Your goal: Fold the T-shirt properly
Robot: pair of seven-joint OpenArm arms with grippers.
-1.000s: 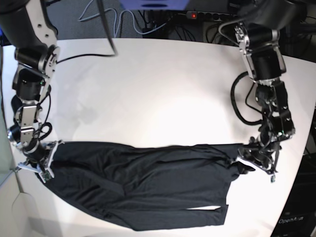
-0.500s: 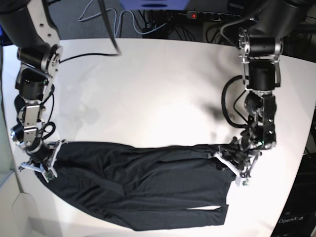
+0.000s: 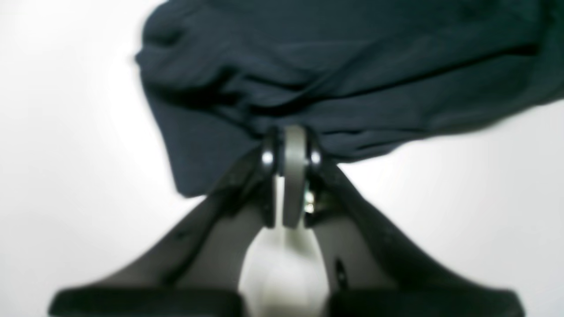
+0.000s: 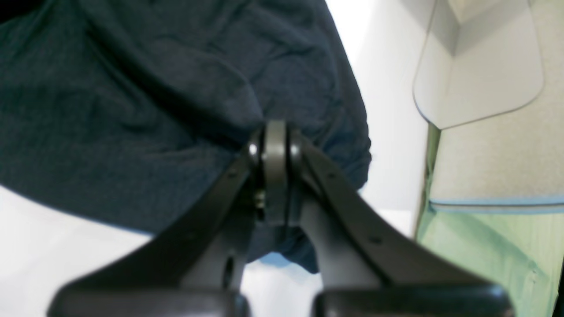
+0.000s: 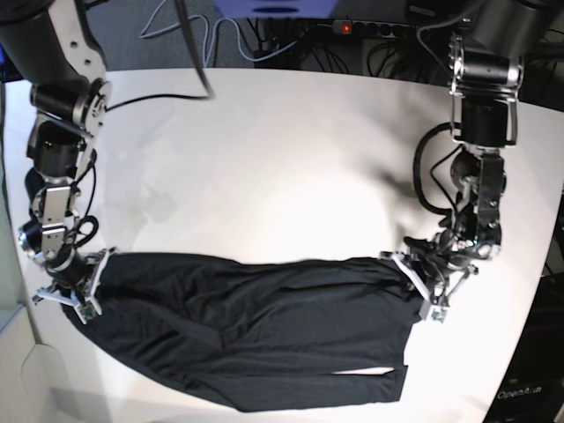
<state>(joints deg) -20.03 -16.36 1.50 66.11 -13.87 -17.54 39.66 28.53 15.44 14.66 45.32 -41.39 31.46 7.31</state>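
**Both grippers clamped on opposite ends of the shirt**

T-shirt (image 5: pixel 256 330) spread in a long dark band across the near half of the white table (image 5: pixel 264 167), from about 9 o'clock to 4 o'clock in the base view. Fabric charcoal-black, thin, lightly creased, no print. A narrow sliver of table visible through a gap near the lower edge, around 5 o'clock.

Left gripper (image 5: pixel 414 282) at the 3 o'clock end of the garment. Jaws pressed together in the left wrist view, left gripper (image 3: pixel 288 145) pinching the shirt's edge, with cloth (image 3: pixel 343 70) bunched and ridged just beyond the tips. View blurred; finer detail not readable.

Right gripper (image 5: pixel 81 291) at the 9 o'clock end, close to the table edge. Jaws likewise closed tight in the right wrist view, right gripper (image 4: pixel 274 141) gripping a gathered fold of the shirt (image 4: pixel 145 101), fabric puckered around the tips.

Cables (image 5: pixel 189 35) and a power strip (image 5: pixel 370 26) beyond the table at 12 o'clock. Pale panel (image 4: pixel 480 66) beside the table in the right wrist view.
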